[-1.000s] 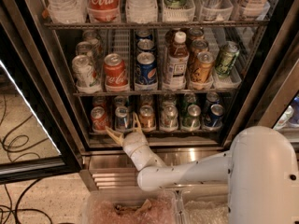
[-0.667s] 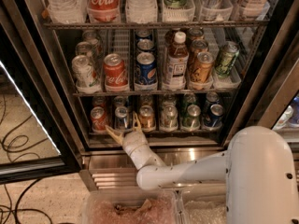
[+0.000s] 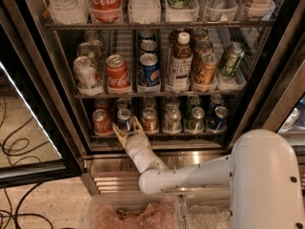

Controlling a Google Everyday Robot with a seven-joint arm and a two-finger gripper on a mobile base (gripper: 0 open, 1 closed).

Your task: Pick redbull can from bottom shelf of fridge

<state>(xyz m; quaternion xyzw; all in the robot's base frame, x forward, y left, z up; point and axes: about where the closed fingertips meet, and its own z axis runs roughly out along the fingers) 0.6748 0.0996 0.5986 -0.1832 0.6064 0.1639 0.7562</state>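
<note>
The fridge (image 3: 38, 80) stands open in front of me, with its ribbed steel base (image 3: 114, 175) below. On the bottom shelf (image 3: 157, 133) a row of small cans stands in lanes. The redbull can (image 3: 125, 119) is the slim blue-and-silver one, second from the left, between a red can (image 3: 102, 121) and an orange can (image 3: 149, 120). My gripper (image 3: 126, 129) is open just in front of the redbull can, with one finger to each side of its lower part. The fingers are spread and hold nothing.
Right of the orange can stand a silver can (image 3: 172, 119), a green can (image 3: 196, 119) and a blue can (image 3: 218, 118). The rack above holds a Coca-Cola can (image 3: 117, 73), a Pepsi can (image 3: 149, 70) and a brown tea bottle (image 3: 180, 62). Cables (image 3: 19, 147) lie on the floor at the left.
</note>
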